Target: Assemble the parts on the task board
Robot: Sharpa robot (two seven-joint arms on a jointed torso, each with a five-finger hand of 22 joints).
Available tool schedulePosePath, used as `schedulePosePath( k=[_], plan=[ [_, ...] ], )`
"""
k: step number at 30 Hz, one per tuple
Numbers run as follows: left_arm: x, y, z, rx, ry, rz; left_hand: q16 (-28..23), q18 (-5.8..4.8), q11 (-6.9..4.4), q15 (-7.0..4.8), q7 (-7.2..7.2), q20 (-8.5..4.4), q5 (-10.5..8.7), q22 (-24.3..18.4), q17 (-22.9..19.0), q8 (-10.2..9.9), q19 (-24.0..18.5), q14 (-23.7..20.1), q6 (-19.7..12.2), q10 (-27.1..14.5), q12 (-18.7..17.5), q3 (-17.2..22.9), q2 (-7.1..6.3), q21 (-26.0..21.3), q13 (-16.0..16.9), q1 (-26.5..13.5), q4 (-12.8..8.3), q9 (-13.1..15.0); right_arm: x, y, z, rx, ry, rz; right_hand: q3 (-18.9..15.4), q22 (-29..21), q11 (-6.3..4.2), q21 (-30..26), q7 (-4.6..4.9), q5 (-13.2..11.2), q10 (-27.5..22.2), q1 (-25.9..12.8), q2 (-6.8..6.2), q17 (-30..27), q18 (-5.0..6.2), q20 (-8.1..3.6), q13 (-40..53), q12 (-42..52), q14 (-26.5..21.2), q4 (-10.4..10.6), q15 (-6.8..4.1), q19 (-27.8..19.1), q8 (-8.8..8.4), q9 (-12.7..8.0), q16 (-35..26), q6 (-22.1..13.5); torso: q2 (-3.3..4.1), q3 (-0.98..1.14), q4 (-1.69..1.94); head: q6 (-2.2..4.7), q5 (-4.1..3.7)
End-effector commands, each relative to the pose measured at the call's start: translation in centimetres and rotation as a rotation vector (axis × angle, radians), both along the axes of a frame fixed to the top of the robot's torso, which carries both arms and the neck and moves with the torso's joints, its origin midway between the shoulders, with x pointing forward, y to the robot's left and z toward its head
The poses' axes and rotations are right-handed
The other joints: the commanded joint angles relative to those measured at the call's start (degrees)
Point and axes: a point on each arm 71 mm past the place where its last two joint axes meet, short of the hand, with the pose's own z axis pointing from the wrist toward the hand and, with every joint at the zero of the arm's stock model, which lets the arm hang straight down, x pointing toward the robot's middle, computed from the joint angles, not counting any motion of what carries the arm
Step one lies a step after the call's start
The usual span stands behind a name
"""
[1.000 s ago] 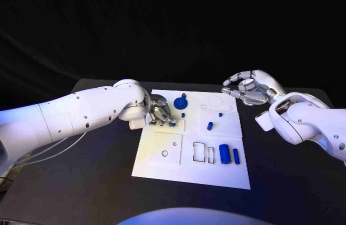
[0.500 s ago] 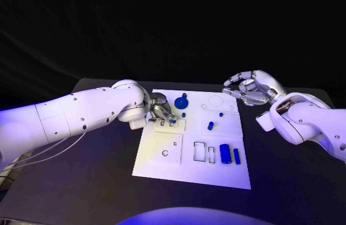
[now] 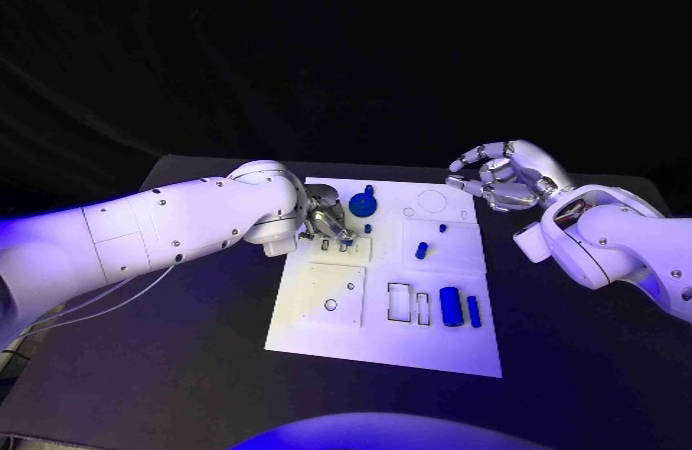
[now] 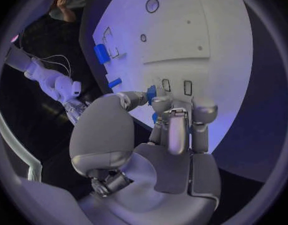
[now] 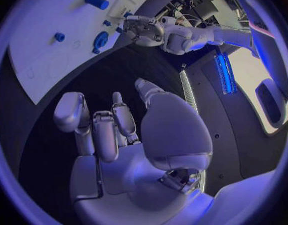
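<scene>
Head view: the left silver hand [image 3: 326, 225] has crept toward twelve o'clock, fingers now curled at the white rectangular task board's [image 3: 382, 345] slots, holding a small blue part; insertion looks underway. The right silver hand [image 3: 495, 178] stays curled, empty.

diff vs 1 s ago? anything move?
Little. The left hand stayed at the board's upper left by the two small slots, fingers down on it; its arm shifted slightly, and it holds a small blue part. The right hand stayed raised off the board's far right corner, fingers curled, holding nothing. The other blue parts, including the cylinder, lie as before.
</scene>
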Motion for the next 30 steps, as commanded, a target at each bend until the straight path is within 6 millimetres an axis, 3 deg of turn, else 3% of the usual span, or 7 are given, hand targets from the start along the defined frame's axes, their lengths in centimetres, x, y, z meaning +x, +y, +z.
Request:
schedulePosePath(
  k=[1,14,30],
  plan=[
    [-0.04,-0.15,-0.08,0.045,-0.008,-0.032,0.4,-1.13,-0.03,-0.49,-0.36,-0.16,0.19,0.1,6.8,0.4,0.4,4.2,0.1,0.4,0.3,12.7,0.16,0.2,0.2,-0.6,-13.1,0.1,-0.06,0.09,-0.07,-0.006,0.002,0.013,0.1,-0.1,0.0,-0.4,0.02,0.2,-0.4,0.1,-0.12,3.4,1.18,-0.06,-0.1,-0.4,2.9,0.4,-0.16,-0.4,0.34,0.1,-0.4,-0.3,0.03,-0.05,0.01,-0.02,-0.05],
    [0.04,-0.23,-0.4,0.076,-0.003,-0.049,0.6,-1.26,-0.12,-0.54,-0.47,-0.17,0.22,0.7,7.1,0.6,0.7,4.2,0.3,0.8,0.7,12.3,0.32,0.6,0.6,-0.9,-13.1,0.2,-0.05,0.11,-0.08,-0.005,0.002,0.014,0.1,-0.1,0.0,-0.4,0.02,0.2,-0.4,0.1,-0.12,3.4,1.18,-0.06,-0.1,-0.4,2.9,0.4,-0.16,-0.4,0.34,0.1,-0.4,-0.3,0.06,-0.15,0.05,-0.07,-0.06],
    [0.17,-0.06,-0.78,0.097,0.003,-0.05,0.7,-1.35,-0.24,-0.63,-0.63,-0.2,0.15,1.2,7.4,0.8,1.0,4.3,0.4,1.2,1.2,11.6,0.51,0.8,1.2,-1.3,-13.1,0.3,-0.05,0.12,-0.08,-0.004,0.002,0.015,0.0,0.0,0.02,-0.4,0.04,0.3,-0.4,0.0,-0.03,3.5,1.17,-0.04,0.0,-0.3,2.9,0.6,-0.13,-0.3,0.44,0.1,-0.4,-0.5,0.04,-0.05,0.05,-0.28,0.07]
  ],
)
